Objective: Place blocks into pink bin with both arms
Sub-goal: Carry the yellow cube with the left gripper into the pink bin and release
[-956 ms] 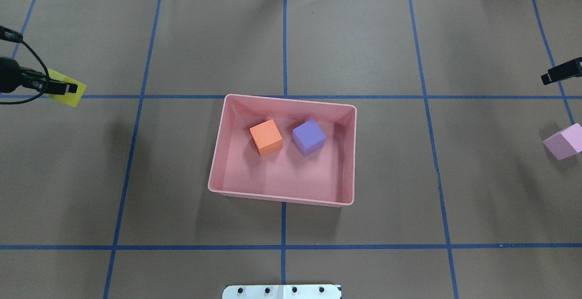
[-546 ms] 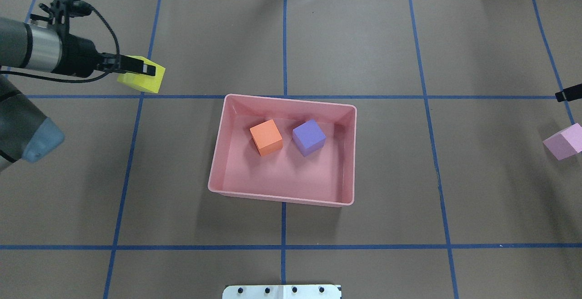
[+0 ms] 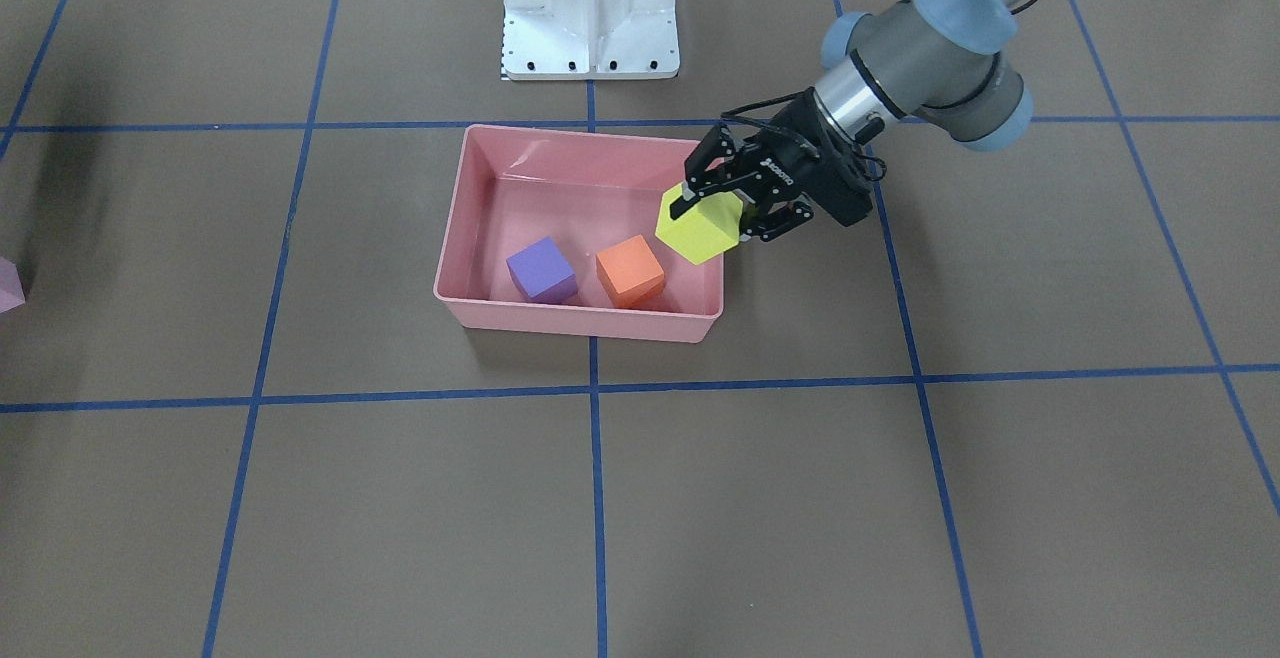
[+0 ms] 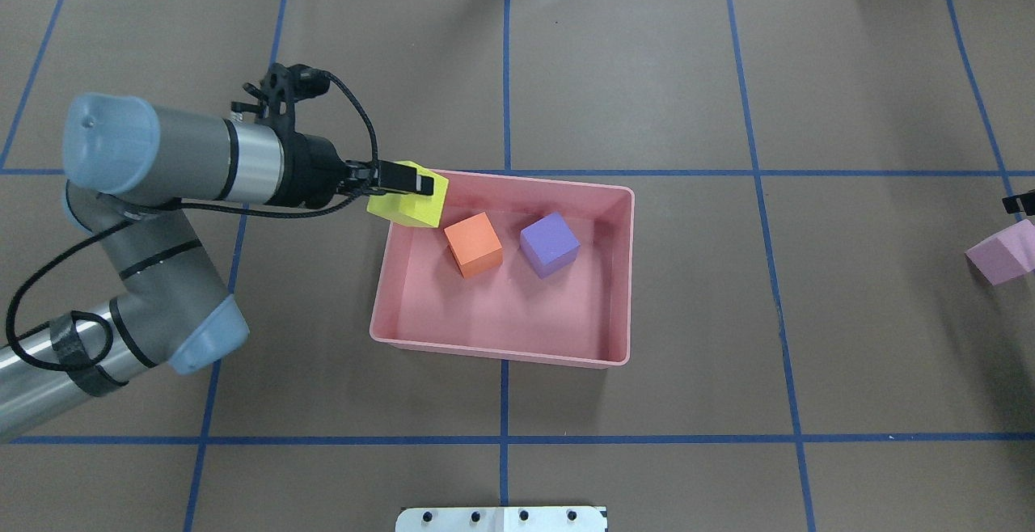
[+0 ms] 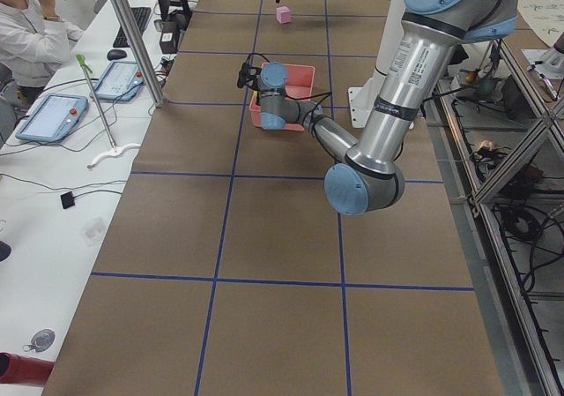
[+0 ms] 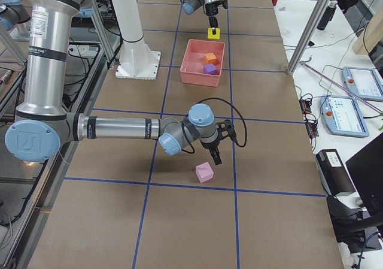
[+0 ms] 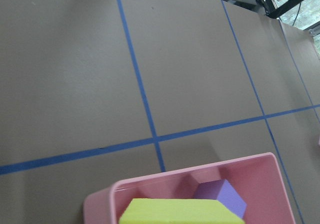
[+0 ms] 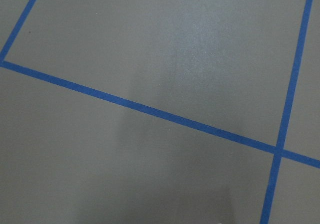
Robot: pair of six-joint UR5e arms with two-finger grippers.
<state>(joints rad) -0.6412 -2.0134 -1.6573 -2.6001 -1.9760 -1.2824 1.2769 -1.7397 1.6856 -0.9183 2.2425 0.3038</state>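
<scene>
My left gripper (image 4: 411, 184) (image 3: 712, 210) is shut on the yellow block (image 4: 408, 205) (image 3: 697, 228) and holds it in the air over the far-left corner of the pink bin (image 4: 501, 354) (image 3: 580, 323). The orange block (image 4: 474, 244) (image 3: 630, 271) and the purple block (image 4: 549, 244) (image 3: 541, 271) lie inside the bin. The left wrist view shows the yellow block (image 7: 180, 211) above the bin rim (image 7: 150, 181). A light pink block (image 4: 1004, 253) (image 6: 204, 172) rests on the table far right. My right gripper (image 6: 214, 155) hovers just beyond it; its state is unclear.
The white robot base (image 3: 590, 8) stands on the near side of the bin. Blue tape lines (image 8: 150, 112) grid the brown table cover. A person (image 5: 26, 26) sits at a side desk with tablets beyond the table's far edge.
My left arm has swung right with the yellow block, from the table's left edge to the bin's far-left corner. My right gripper has slid further toward the right edge, nearer the light pink block.
</scene>
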